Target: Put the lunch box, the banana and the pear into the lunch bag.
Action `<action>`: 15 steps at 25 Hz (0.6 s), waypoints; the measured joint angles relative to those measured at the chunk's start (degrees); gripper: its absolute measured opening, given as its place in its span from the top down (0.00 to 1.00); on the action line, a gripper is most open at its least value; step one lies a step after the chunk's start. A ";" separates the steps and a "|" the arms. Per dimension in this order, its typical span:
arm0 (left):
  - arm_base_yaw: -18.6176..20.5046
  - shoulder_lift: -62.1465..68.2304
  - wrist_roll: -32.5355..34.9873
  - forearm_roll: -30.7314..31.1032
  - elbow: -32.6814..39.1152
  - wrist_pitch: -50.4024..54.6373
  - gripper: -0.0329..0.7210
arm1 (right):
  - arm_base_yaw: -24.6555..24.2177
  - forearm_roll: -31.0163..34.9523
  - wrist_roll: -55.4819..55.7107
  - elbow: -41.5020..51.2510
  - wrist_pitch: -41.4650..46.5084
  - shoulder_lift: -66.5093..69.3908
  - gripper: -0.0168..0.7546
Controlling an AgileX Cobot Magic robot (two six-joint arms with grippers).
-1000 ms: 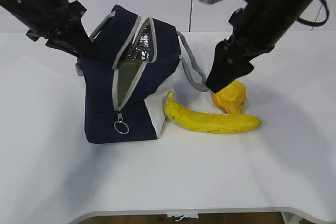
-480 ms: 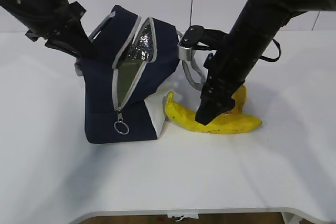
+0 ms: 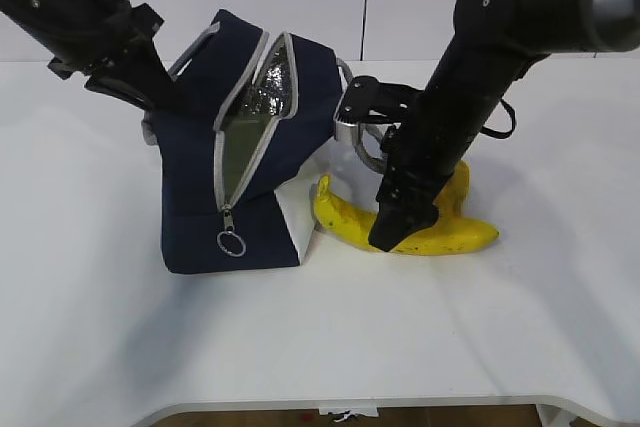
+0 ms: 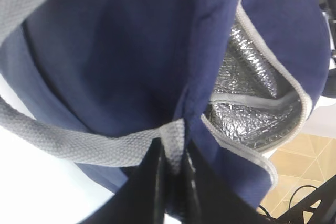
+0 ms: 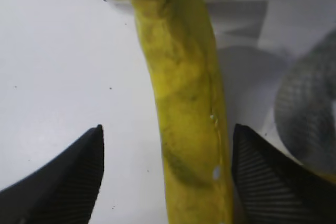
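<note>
Beside the lunch bag (image 3: pixel 250 162), whose handle (image 4: pixel 79 142) the left fingers (image 4: pixel 170 174) clamp, the right gripper (image 5: pixel 165 174) has dropped, fingers apart, astride the banana (image 3: pixel 440 235) on the bench (image 3: pixel 330 337), poised to grasp.

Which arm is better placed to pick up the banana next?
The right. Its gripper is open with the fingers on either side of the banana, low over the table. The left gripper is shut on the lunch bag handle, holding the bag open.
</note>
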 joint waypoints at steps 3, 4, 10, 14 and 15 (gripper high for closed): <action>0.00 0.00 0.00 0.21 0.00 0.00 0.94 | 0.00 -0.19 -0.09 0.00 -0.22 1.17 0.23; 0.00 0.00 0.00 0.21 0.00 0.00 0.94 | 0.00 -0.19 -0.11 0.00 -0.32 1.29 0.23; 0.00 0.00 0.00 0.56 0.00 0.00 0.94 | 0.00 -0.07 -0.21 0.00 -0.91 1.40 0.23; 0.00 0.00 0.00 0.90 0.00 0.00 0.94 | 0.00 0.01 -0.21 0.00 -1.01 1.40 0.23; 0.00 0.00 0.00 1.02 0.00 0.00 0.94 | 0.00 0.01 -0.21 0.00 -1.01 1.40 0.23</action>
